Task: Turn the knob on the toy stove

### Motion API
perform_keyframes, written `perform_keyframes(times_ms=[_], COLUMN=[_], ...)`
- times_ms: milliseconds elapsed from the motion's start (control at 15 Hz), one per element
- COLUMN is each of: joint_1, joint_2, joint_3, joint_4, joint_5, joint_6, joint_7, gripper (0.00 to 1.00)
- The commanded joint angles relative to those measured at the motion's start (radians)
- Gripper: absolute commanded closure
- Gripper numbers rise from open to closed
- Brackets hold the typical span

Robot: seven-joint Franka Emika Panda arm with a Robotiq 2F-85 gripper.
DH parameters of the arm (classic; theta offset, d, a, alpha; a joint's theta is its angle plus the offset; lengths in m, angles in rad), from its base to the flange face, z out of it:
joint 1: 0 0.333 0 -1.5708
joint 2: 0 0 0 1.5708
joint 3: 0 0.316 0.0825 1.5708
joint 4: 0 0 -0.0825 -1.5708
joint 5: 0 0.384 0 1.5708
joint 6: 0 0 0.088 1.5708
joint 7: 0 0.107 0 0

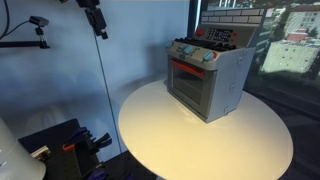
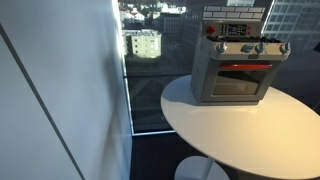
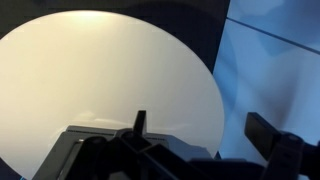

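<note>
You are seeing very little of the arm: in an exterior view the top edge is cutting it off, leaving only the dark gripper [image 1: 95, 18] hanging high, pointing down. It is sitting well apart from the toy stove [image 1: 207, 75], which is standing on the far part of the round white table [image 1: 200, 140]. The blue knobs [image 1: 197, 55] are showing small but distinct. The wrist view is missing the stove; there the fingers [image 3: 140, 122] are standing wide, holding nothing.

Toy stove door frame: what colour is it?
Grey. The door frame on the toy stove shows best in an exterior view.
</note>
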Motion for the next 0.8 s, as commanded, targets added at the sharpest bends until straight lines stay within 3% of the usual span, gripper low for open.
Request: perform_keyframes(times_ms=[0,733], joint_1=[-0.026,-0.133], joint_2=[0.054,0.141], joint_3=[-0.022,-0.064], joint_4=[0.091,0.234], joint_5=[-0.029,-0.182], joint_6=[-0.014,0.002], joint_7=[0.009,0.056], gripper=[0.00,0.00])
